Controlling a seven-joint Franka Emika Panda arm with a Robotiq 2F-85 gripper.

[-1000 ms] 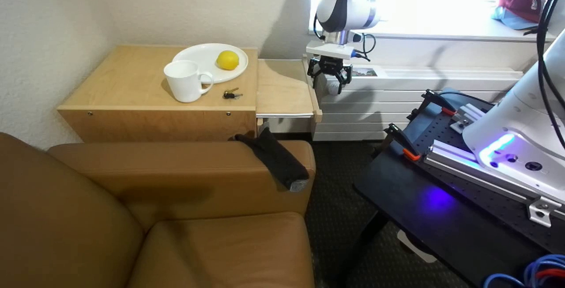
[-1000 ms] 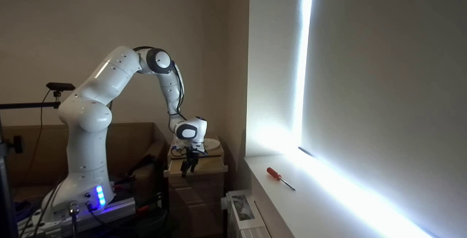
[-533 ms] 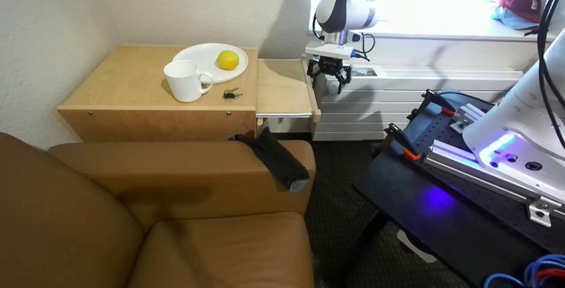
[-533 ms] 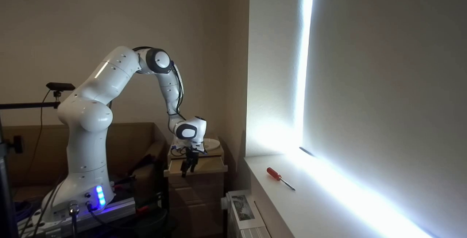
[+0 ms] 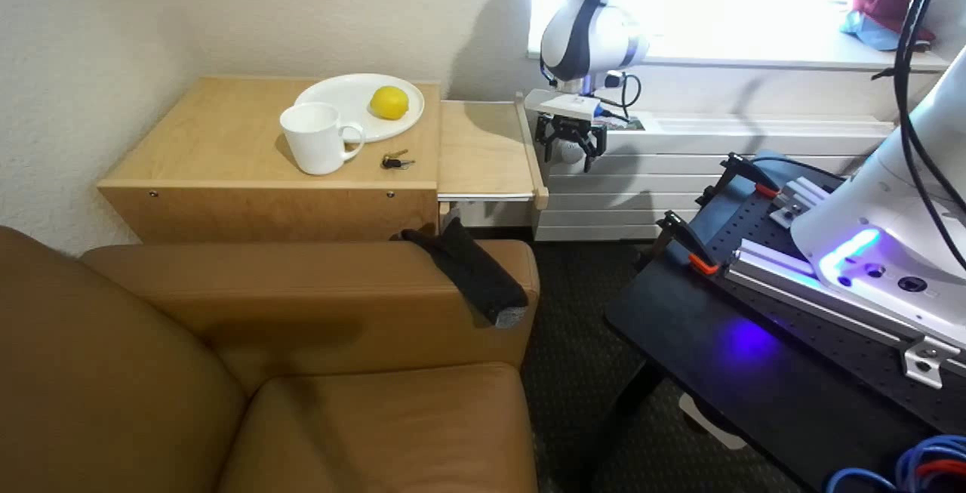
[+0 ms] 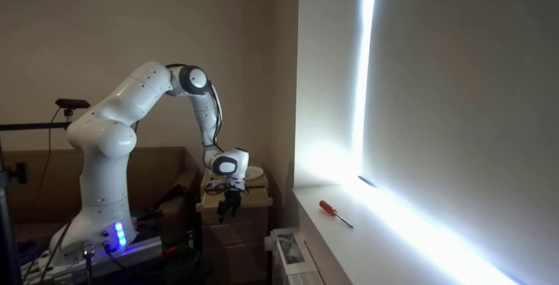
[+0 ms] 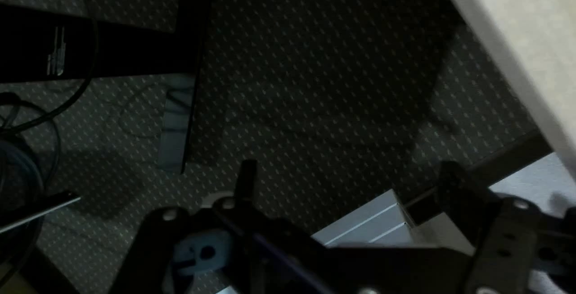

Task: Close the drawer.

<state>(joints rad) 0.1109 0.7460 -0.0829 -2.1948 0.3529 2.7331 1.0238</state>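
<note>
The drawer [image 5: 483, 149] is a light tan wooden box pulled well out of its cabinet [image 5: 249, 130]. It shows in both exterior views [image 6: 255, 197]. A pale wooden edge, seemingly the drawer front [image 7: 517, 46], crosses the upper right of the wrist view. My gripper [image 5: 567, 161] is open and empty, pointing down just outside the drawer front, on the side away from the cabinet. In an exterior view the gripper [image 6: 228, 216] hangs in front of the drawer front, its fingertips below the rim. In the wrist view the gripper's fingers [image 7: 349, 164] are wide apart. Contact cannot be told.
A white mug [image 5: 313, 138], a white plate [image 5: 336, 104] with a lemon [image 5: 389, 103], and keys [image 5: 397, 161] are on the cabinet top. A radiator [image 5: 717, 146] is behind the gripper. A leather armchair [image 5: 317, 274] with a dark sock [image 5: 475, 274] stands below the cabinet.
My gripper has moved down and slightly away from the cabinet, from over the drawer's front rim to just outside it. The drawer front shifted very slightly toward the cabinet early on.
</note>
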